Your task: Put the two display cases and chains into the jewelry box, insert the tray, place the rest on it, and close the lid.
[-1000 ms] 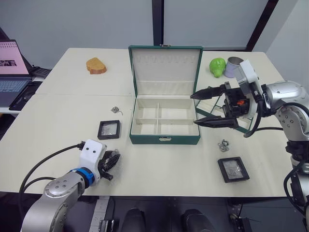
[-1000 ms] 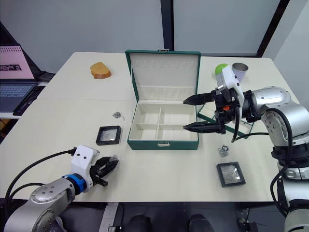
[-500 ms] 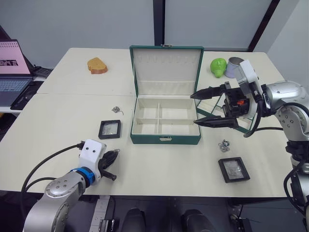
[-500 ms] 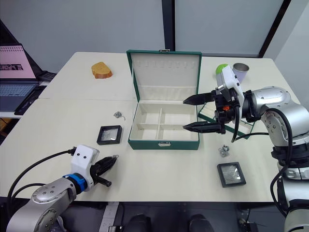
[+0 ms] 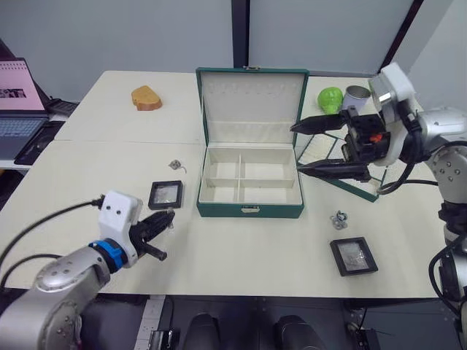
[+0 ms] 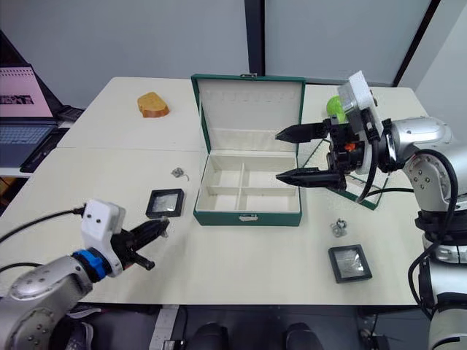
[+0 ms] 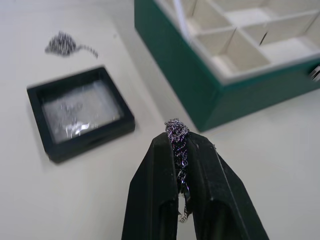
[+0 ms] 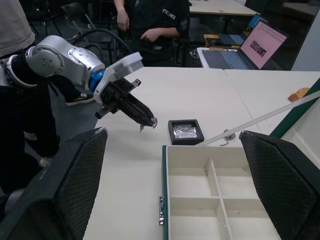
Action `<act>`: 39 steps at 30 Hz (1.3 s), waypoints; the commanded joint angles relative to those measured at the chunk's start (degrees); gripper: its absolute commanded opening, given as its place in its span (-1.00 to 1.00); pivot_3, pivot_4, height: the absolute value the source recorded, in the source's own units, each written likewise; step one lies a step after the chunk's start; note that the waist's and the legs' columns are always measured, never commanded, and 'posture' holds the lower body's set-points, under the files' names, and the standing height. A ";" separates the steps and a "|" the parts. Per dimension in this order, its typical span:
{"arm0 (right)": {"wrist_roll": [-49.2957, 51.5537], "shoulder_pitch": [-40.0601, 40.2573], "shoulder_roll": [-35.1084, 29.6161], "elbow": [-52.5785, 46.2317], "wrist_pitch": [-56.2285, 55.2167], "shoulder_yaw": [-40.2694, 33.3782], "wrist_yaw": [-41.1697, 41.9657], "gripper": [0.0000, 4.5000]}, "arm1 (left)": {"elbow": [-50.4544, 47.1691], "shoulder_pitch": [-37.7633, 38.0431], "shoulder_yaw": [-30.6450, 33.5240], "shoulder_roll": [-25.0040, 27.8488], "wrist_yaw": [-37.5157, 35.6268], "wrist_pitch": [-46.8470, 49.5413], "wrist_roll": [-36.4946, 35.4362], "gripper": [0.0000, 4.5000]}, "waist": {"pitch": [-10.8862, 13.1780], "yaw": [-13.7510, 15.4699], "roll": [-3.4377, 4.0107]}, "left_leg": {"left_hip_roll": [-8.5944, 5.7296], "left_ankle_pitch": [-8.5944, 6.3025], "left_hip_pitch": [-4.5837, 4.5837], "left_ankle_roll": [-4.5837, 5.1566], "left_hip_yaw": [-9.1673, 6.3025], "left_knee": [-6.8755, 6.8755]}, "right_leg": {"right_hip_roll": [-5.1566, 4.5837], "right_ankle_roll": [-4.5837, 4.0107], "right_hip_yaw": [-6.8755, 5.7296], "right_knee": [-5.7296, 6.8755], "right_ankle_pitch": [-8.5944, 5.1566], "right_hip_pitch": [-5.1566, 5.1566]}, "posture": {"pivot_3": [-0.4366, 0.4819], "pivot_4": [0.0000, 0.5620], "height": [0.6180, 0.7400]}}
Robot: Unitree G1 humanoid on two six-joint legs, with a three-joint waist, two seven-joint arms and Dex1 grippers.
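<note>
The open jewelry box [image 5: 249, 210] stands mid-table with its lid [image 5: 252, 102] upright. My left gripper [image 5: 162, 223] hovers in front of the left display case [image 5: 165, 195], shut on a small silvery chain [image 7: 177, 131]. A second chain [image 5: 175, 166] lies on the table beyond that case. The other display case [image 5: 353, 256] lies at the front right, with the ring cluster [image 5: 338, 219] just behind it. My right gripper [image 5: 299, 148] is wide open above the box's right edge. The tray [image 5: 368, 191] lies at an angle just right of the box, behind that gripper.
An orange lump [image 5: 146, 98] lies at the back left. A green object [image 5: 330, 100] and a grey cup [image 5: 355, 98] stand at the back right. A laptop [image 5: 18, 102] sits on a side table to the left. People are off to the left of the table [image 8: 150, 25].
My left gripper has risen off the table's front edge and moved toward the left display case, carrying the chain. My right gripper has lifted slightly, still open.
</note>
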 commanded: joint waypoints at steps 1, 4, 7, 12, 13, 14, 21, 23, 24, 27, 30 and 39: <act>0.80 -1.64 -0.29 0.74 -0.59 -2.61 -0.38 1.00 | -2.91 -4.67 1.47 1.17 2.89 2.94 -5.59 -0.99 | 0.00 -0.07 0.00 | 0.00 0.00 0.00 0.00 0.00 0.00 | 0.00 0.00 0.01 -0.01 0.00 0.00 | -0.05 -0.47 1.00; -0.79 -2.37 -1.25 3.28 -2.42 -3.08 -0.01 1.00 | -2.98 -12.89 -2.89 0.34 8.33 5.91 -7.27 -0.99 | 0.01 0.00 -0.02 | -0.01 0.00 -0.01 0.00 0.00 0.01 | 0.01 0.01 0.01 -0.02 0.00 -0.01 | -0.05 -0.47 1.00; -2.15 -3.90 -1.98 6.38 -3.87 -3.31 0.46 1.00 | -1.33 -20.01 -7.52 -3.02 14.32 8.03 -6.85 -0.99 | 0.02 -0.08 -0.04 | -0.04 0.00 -0.03 0.00 0.00 0.04 | 0.00 0.03 0.05 -0.04 0.02 0.01 | -0.05 -0.47 1.00; -4.07 -5.52 -3.02 10.60 -6.03 -3.12 1.25 1.00 | 3.21 -29.28 -15.16 -9.62 22.08 8.35 -1.99 -0.99 | 0.04 -0.14 -0.07 | -0.05 0.00 -0.06 0.00 -0.01 0.12 | 0.01 0.04 0.03 -0.09 0.03 0.03 | -0.05 -0.47 1.00; -4.32 -5.57 -3.18 10.96 -6.29 -3.11 1.21 1.00 | 4.16 -30.65 -16.48 -10.74 23.57 8.01 -0.42 -0.99 | 0.04 -0.16 -0.07 | -0.05 0.01 -0.07 0.00 -0.01 0.12 | 0.01 0.04 0.04 -0.09 0.03 0.02 | -0.05 -0.47 1.00; -4.50 -5.60 -3.35 11.32 -6.44 -3.16 1.16 1.00 | 5.30 -32.19 -17.98 -12.13 25.31 7.73 1.38 -0.99 | 0.04 -0.24 -0.07 | -0.06 0.01 -0.07 0.00 0.01 0.13 | 0.01 0.04 0.06 -0.10 0.03 0.01 | -0.05 -0.47 1.00; -4.85 -4.61 -3.93 10.95 -5.71 -3.43 1.05 1.00 | 13.06 -37.44 -24.11 -17.32 30.40 3.09 12.42 -0.99 | 0.04 -0.23 -0.07 | -0.05 0.01 -0.08 -0.01 0.04 0.12 | 0.02 0.04 0.07 -0.12 0.03 -0.02 | -0.05 -0.47 1.00; -5.29 -4.30 -4.11 11.12 -5.75 -3.21 0.88 1.00 | 15.75 -38.31 -25.39 -17.65 30.48 1.99 15.00 -0.99 | 0.04 -0.23 -0.07 | -0.05 0.01 -0.07 -0.01 0.04 0.11 | 0.02 0.04 0.07 -0.12 0.03 -0.02 | -0.05 -0.47 1.00; -5.60 -4.23 -4.11 11.47 -5.88 -3.08 0.73 1.00 | 17.27 -38.64 -25.72 -18.08 30.59 1.38 16.14 -0.99 | 0.04 -0.16 -0.07 | -0.05 0.01 -0.07 -0.01 0.05 0.11 | 0.02 0.04 0.08 -0.12 0.03 -0.02 | -0.05 -0.47 1.00; -6.37 -4.21 -3.69 12.31 -6.15 -2.94 -0.14 1.00 | 21.03 -39.37 -26.66 -19.00 30.32 -0.56 19.25 -0.99 | 0.04 -0.13 -0.07 | -0.06 0.01 -0.08 -0.02 0.05 0.12 | 0.01 0.04 0.06 -0.12 0.03 -0.02 | -0.05 -0.47 1.00; -7.62 -4.36 -2.83 13.37 -6.90 -2.75 -1.65 1.00 | 24.16 -39.78 -26.81 -20.58 29.61 -2.68 21.14 -0.99 | 0.04 -0.11 -0.07 | -0.06 0.02 -0.07 -0.02 0.06 0.12 | 0.01 0.04 0.05 -0.12 0.03 -0.02 | -0.05 -0.47 1.00; -9.05 -3.83 -1.54 14.41 -7.84 -3.04 -2.52 1.00 | 27.50 -38.18 -26.56 -22.46 27.19 -4.46 24.52 -0.99 | 0.04 -0.12 -0.07 | -0.05 0.02 -0.09 -0.02 0.08 0.11 | 0.01 0.04 0.06 -0.11 0.03 -0.05 | -0.05 -0.47 1.00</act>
